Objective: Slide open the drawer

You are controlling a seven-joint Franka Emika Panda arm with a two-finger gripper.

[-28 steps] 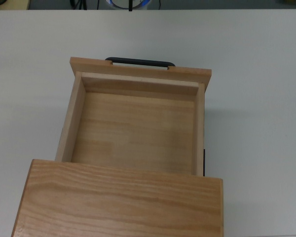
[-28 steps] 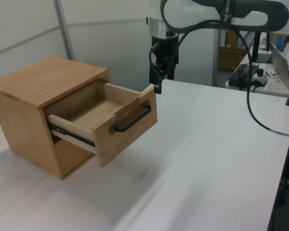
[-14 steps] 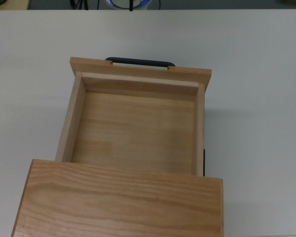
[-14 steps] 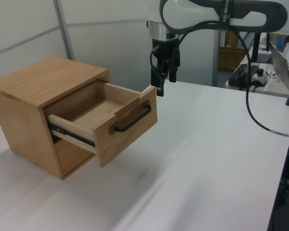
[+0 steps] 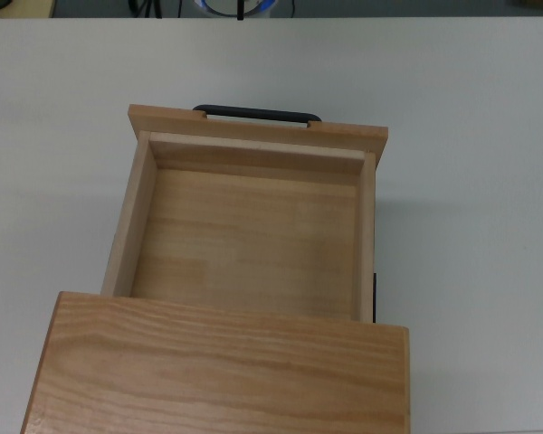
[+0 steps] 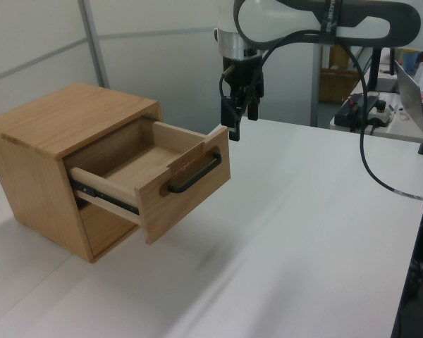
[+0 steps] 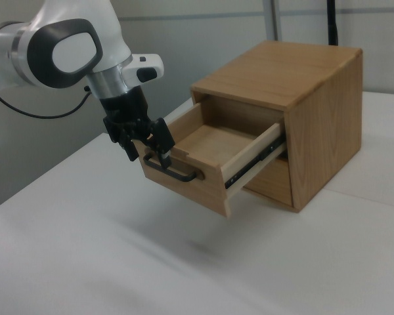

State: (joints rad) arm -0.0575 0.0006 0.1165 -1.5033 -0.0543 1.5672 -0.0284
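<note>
A: Where is the drawer (image 6: pixel 175 177)?
B: Pulled well out of the wooden cabinet (image 6: pixel 53 137) — in the top view its tray (image 5: pixel 244 240) lies open and bare from the cabinet's top edge at 6 o'clock up to the front panel at 12 o'clock. The black bar handle (image 5: pixel 257 114) sits just beyond that panel.

A: And in the right view?
B: The drawer juts toward 8 o'clock from the cabinet (image 7: pixel 315 111), with 1 black runner (image 7: pixel 253 163) showing along its side. The cabinet stands on the white worktop (image 6: pixel 303 232).

A: The gripper (image 6: pixel 238 127)?
B: It hangs from the white arm (image 6: pixel 303 21) out in front of the drawer, beyond its handle and higher up, at about 1 o'clock from the handle (image 6: pixel 194 174) in the left view. In the right view the gripper (image 7: pixel 159 149) shows in front of the upper edge of the panel, just above the handle (image 7: pixel 173 172).

A: Jaws holding anything?
B: No — they are fully open and hold nothing. No fingertip touches the panel's top edge.
</note>
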